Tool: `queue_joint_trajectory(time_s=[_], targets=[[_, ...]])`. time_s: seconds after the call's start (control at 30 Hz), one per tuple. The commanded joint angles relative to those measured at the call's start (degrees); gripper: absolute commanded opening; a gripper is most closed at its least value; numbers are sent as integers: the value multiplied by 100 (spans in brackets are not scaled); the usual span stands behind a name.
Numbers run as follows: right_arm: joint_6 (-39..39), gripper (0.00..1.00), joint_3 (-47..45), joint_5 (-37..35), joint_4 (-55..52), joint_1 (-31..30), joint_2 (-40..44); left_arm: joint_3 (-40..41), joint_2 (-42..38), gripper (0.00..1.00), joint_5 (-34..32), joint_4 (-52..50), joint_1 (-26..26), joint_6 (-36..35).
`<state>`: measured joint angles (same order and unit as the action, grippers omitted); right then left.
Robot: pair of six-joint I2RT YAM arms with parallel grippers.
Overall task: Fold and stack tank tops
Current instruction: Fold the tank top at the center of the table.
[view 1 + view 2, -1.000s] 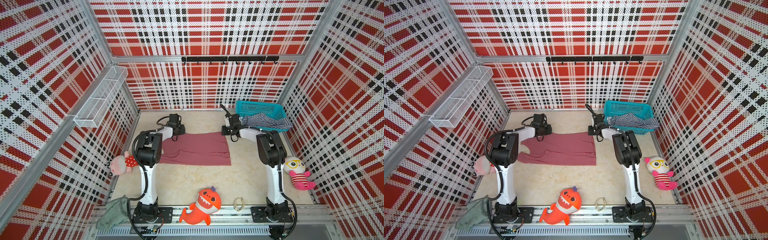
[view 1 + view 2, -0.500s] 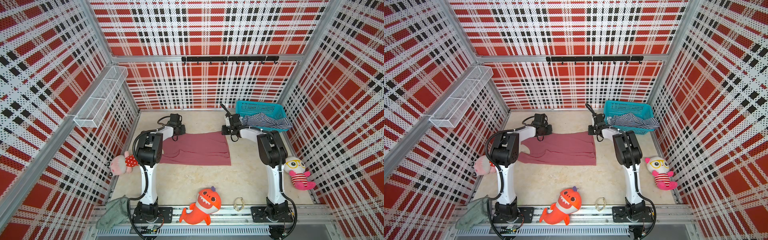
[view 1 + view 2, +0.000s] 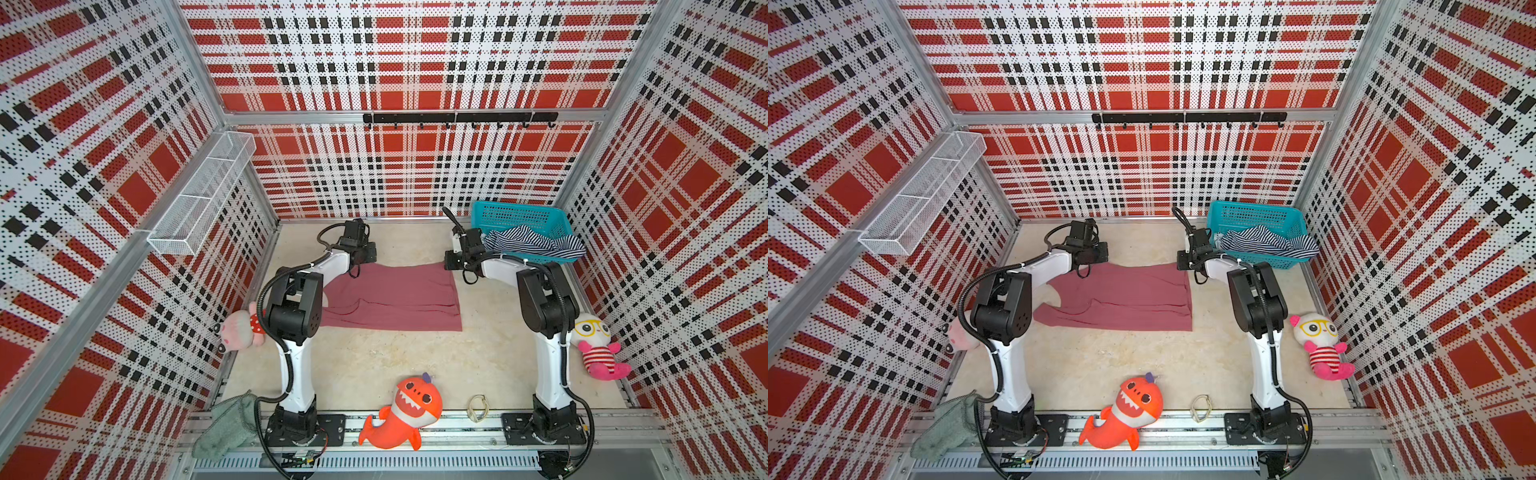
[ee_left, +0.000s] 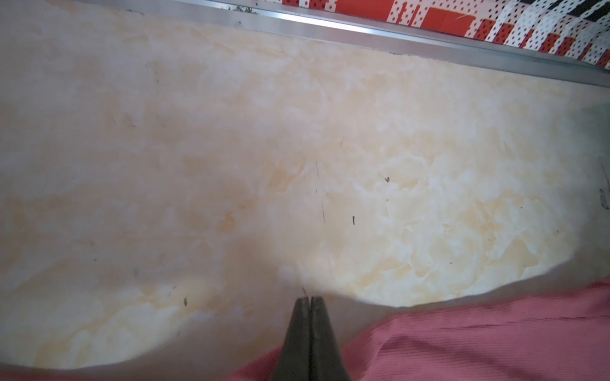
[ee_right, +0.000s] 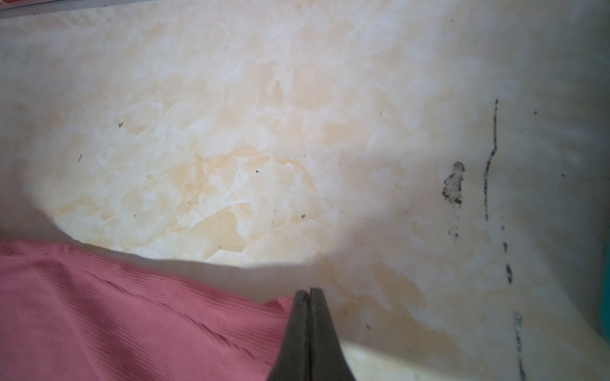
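Red-plaid perforated walls (image 3: 395, 62) enclose a cream marbled bench (image 3: 374, 361). The maroon tank top (image 3: 395, 297) lies flat on it, with the left claw (image 4: 309, 298) and right claw (image 5: 309, 290) pressed together at its far corners. The striped tank top (image 3: 536, 245) drapes over the teal basket (image 3: 519, 214).

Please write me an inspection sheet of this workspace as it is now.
Surface: beige marbled tabletop, scuffed with dark marks.
Job's things: plain maroon cloth tank top lies flat mid-table; navy-and-white striped tank top drapes over teal plastic basket.
Clutter: orange shark plush, pink plush, white plush with glasses, grey-green fuzzy towel, small ring.
Grippers: left gripper and right gripper shut at maroon top's far edge; pinch unclear.
Cables: black cables along both arms.
Surroundings: red plaid perforated walls, white wire shelf, black hook rail.
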<state>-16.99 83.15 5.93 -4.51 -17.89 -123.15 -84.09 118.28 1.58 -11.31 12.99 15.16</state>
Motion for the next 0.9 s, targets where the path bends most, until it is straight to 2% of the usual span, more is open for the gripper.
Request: queue_joint_trajectory(time_s=[0.0,0.2,0.57,0.87], targets=[[141,0,-356,104,484,-13,551,231,-216,0,91,166,-175,113],[326,0,-867,288,845,-13,1069,603,-456,0,72,419,-270,163],[670,0,-1056,439,833,-13,1470,1139,-785,0,81,833,-349,233],[1328,0,-1933,922,1224,-20,2045,1861,-1438,0,22,1151,-341,336]])
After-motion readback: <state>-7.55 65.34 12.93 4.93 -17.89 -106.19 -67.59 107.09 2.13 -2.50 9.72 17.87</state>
